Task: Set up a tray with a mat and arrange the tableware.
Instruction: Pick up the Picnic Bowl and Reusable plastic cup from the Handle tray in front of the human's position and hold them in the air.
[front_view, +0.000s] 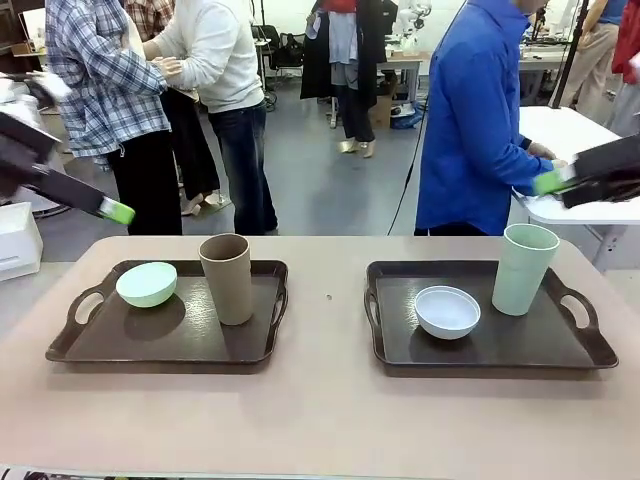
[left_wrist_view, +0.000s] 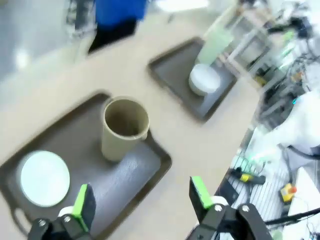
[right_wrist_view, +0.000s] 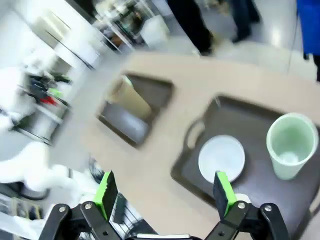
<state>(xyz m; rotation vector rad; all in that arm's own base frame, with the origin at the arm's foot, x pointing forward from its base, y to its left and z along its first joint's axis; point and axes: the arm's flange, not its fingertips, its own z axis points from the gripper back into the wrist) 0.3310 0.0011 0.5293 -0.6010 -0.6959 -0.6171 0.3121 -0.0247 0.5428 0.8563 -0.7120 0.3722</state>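
— Jaws on both arms: how do they stand?
— Spread wide, with nothing between them. The left arm (front_view: 60, 188) and the right arm (front_view: 600, 175) hang high over the far corners of the counter (front_view: 320, 420), well apart from everything on it.
— Where's the tableware?
— The mint bowl (front_view: 146, 284) and brown cup (front_view: 227, 278) sit on the left tray (front_view: 60, 345). The white bowl (front_view: 447, 311) and pale green cup (front_view: 524, 268) sit on the right tray (front_view: 600, 355). Both tray floors look bare and dark around them.
— What could go wrong?
— The tall cups, I'd guess: a pad clipping a rim on the way down would tip one. The bowls are round and smooth, so a pinch on an edge might slip. A sideways shove could slide a tray along the counter. And the person in blue (front_view: 470, 120) stands near the right arm, so a swing there might catch a hand.
— The room?
— A smooth beige counter and a grey floor. People stand about behind, with more tables farther off.
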